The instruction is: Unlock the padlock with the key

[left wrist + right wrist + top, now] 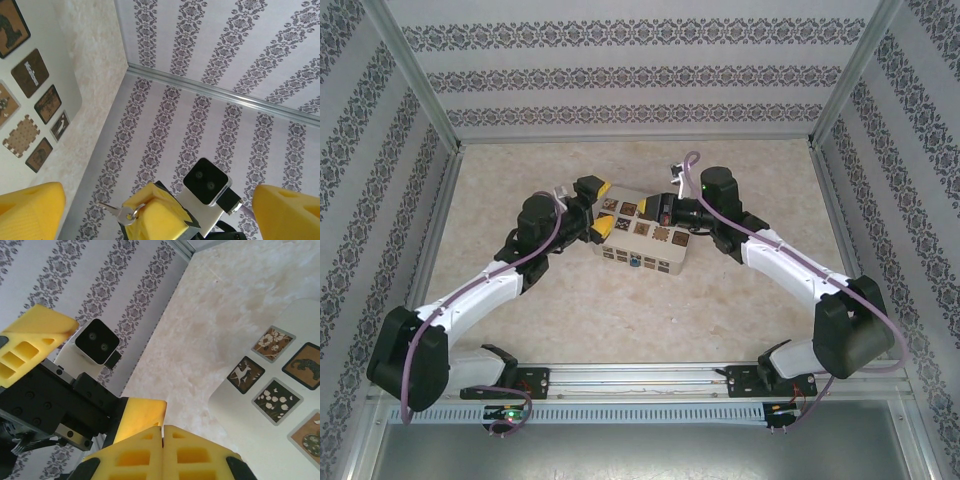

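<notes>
1. Padlock (635, 262), top view: tiny blue speck on near side face of white box (642, 240), which sits mid surface (520, 180); too small for detail. L pincer (603, 210) is at box's left end, yellow fingers spread wide, nothing btwn them.
2. L wrist view: own fingers (31, 210) sit far apart at both lower corners, i.e. released. Btwn them, R pincer (152, 216) is clenched on key (116, 210). Silver blade pokes out left of the yellow pads, w/ small ring (131, 216) at the grip. Box w/ brown tiles (30, 73) is upper left.
3. R wrist view: own yellow fingers are pressed together at bottom edge; key hidden. L pincer's fingers stand apart on the left, its camera (97, 342) beside them. Box corner w/ tiles on the right, resting on surface.
</notes>
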You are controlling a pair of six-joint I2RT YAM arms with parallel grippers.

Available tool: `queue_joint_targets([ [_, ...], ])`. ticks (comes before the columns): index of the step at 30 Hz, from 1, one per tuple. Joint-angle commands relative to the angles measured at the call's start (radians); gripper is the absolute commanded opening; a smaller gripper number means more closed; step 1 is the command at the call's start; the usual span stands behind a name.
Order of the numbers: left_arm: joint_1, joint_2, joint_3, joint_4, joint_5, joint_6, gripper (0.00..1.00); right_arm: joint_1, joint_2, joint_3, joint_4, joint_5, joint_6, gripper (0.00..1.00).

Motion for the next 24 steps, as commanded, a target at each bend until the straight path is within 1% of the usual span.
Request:
queue_joint_targets([
  [1, -0.036, 0.022, -0.026, 0.114, -0.016, -0.076, 0.95, 0.022, -0.014, 0.037, -0.033, 0.028, -0.054, 0.0],
  [11, -0.104, 0.101, -0.022, 0.212, -0.057, -0.146, 0.91, 0.069, 0.006, 0.057, -0.02, 0.067, -0.048, 0.0],
  [20, -0.128, 0.135, -0.023, 0.237, -0.107, -0.175, 0.84, 0.099, 0.025, 0.056, 0.002, 0.069, -0.03, 0.0],
  [24, -0.128, 0.136, -0.025, 0.245, -0.124, -0.182, 0.78, 0.103, 0.036, 0.051, 0.01, 0.061, -0.024, 0.0],
])
